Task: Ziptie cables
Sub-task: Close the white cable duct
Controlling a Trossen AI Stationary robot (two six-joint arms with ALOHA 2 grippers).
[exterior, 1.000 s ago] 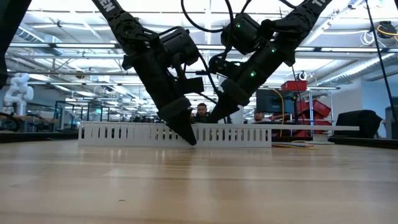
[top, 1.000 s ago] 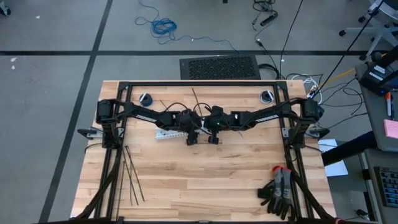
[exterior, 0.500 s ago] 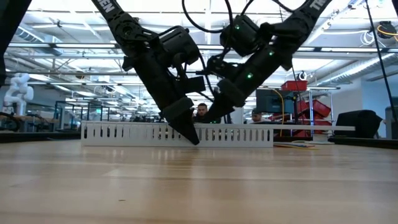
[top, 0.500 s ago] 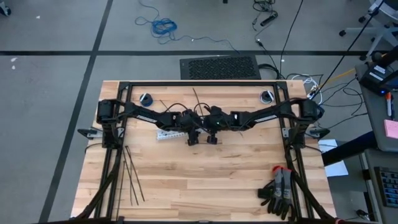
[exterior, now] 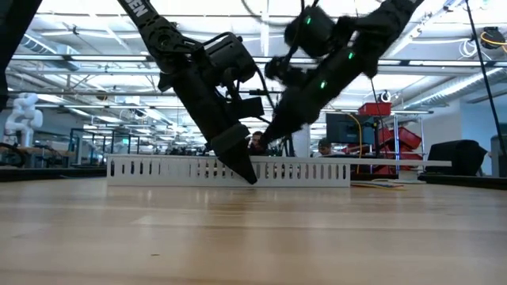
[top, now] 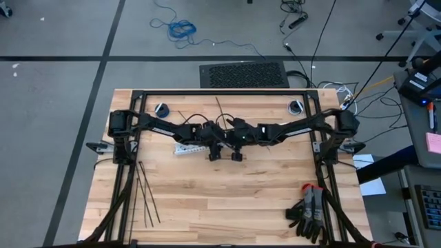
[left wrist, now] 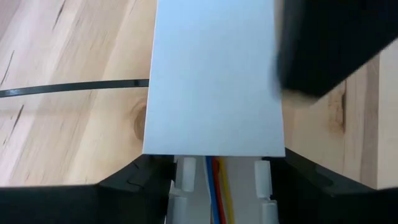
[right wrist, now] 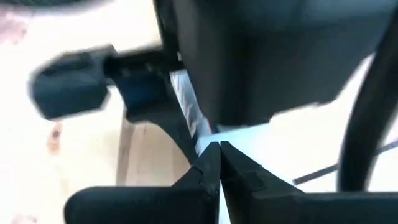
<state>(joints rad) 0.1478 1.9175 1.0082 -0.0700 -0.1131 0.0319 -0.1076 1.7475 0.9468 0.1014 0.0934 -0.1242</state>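
On the pale wooden bench (top: 227, 193), my left tool (left wrist: 214, 180) straddles the long white slotted plastic duct (left wrist: 214, 74); right tool (right wrist: 214, 163) closed, empty; thin black plastic zipties (top: 146, 196) unused.

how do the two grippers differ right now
The left gripper is down at the table, straddling the white duct; the right gripper hangs raised above the duct. The left gripper's fingers stand apart around the duct; the right gripper is shut on nothing. Both are dark and meet mid-table.

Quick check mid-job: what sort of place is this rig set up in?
Likely an open robotics lab or workshop: a pale wooden worktable on grey concrete floor, loose floor cables, and ceiling trusses over distant workstations.
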